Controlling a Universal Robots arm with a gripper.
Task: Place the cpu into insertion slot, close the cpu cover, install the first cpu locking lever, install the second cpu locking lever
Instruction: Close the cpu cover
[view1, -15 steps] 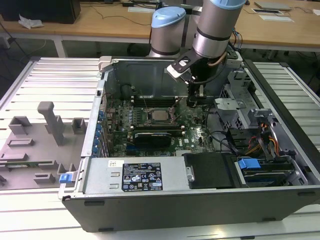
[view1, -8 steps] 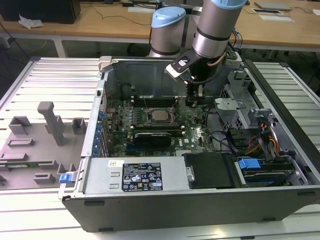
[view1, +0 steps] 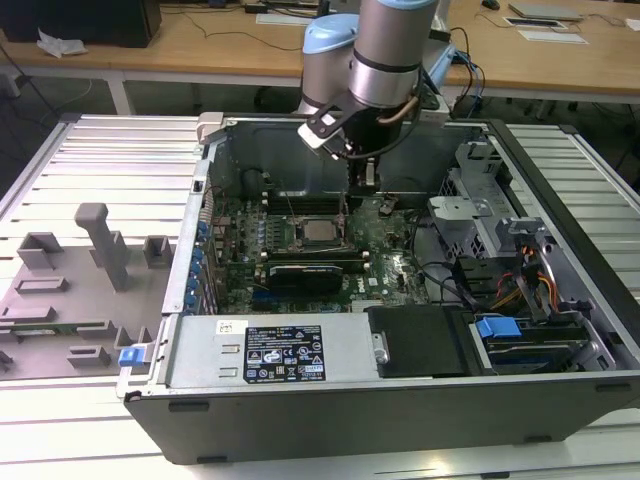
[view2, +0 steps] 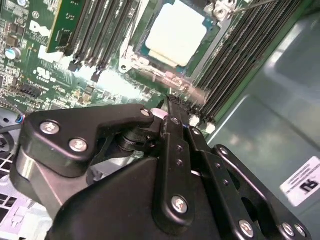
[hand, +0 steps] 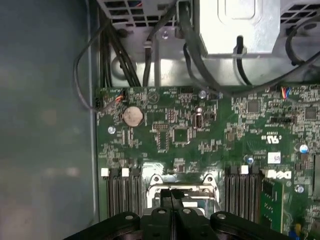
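Note:
The cpu (view2: 175, 34), with its pale square metal top, lies in the insertion slot (view1: 318, 232) in the middle of the green motherboard. The silvery cpu cover (view2: 131, 61) stands open beside it, not yet closed over the chip. A thin silvery lever rod (view2: 250, 6) runs along one side of the socket. My gripper (view1: 367, 183) hangs over the board just beside the socket, toward the case's back wall, and a little above it. In both wrist views its black fingers (view2: 169, 102) (hand: 172, 194) are pressed together with nothing between them.
Black memory slots (view2: 235, 60) flank the socket on both sides. A green card (view2: 65, 25) stands near it. Cables and a metal drive cage (view1: 470, 215) fill the exterior view's right. The power supply (view1: 270, 352) lies along the front. Grey holders (view1: 100, 245) sit outside on the left.

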